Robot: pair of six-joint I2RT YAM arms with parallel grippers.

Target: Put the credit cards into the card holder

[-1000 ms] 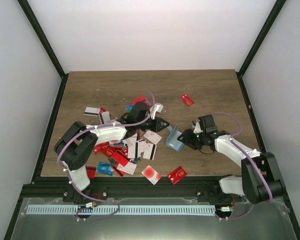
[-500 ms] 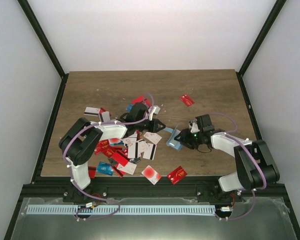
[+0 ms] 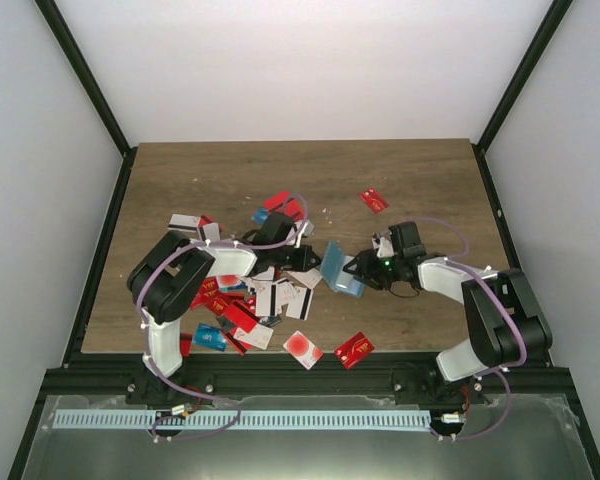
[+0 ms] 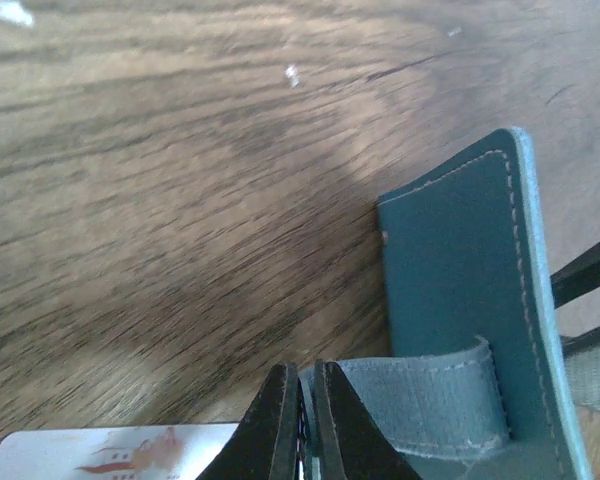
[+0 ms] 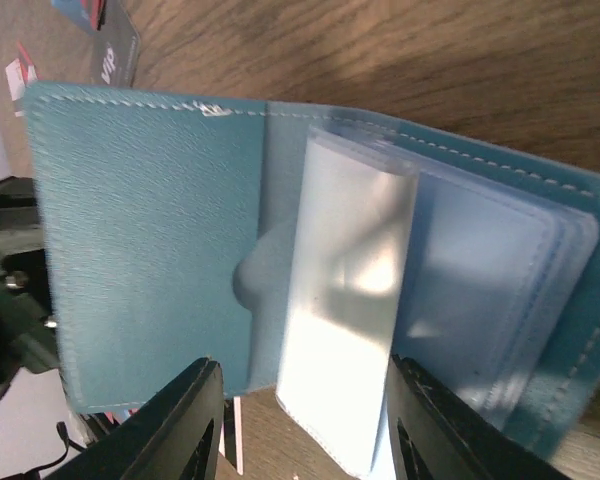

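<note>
The teal card holder (image 3: 335,266) stands open on the table between my two grippers. My left gripper (image 3: 318,262) is shut on the holder's light blue strap (image 4: 420,400); the holder's teal cover (image 4: 460,260) rises just beyond it. My right gripper (image 3: 364,271) is part open, its fingers (image 5: 185,425) on either side of a clear pocket sleeve (image 5: 345,300) of the open holder (image 5: 140,250). The credit cards (image 3: 265,300), mostly red and white, lie in a loose heap under my left arm. A white card (image 4: 100,452) lies just beside my left fingers.
One red card (image 3: 374,200) lies alone at the back right. Another red card and a white card with a red disc lie near the front edge. A few cards (image 3: 190,223) lie left of the heap. The enclosure's black frame (image 3: 100,260) borders the table.
The two grippers have come closer together. The card holder has moved left and swung open as my left gripper has come down. My right gripper has followed to the left.
</note>
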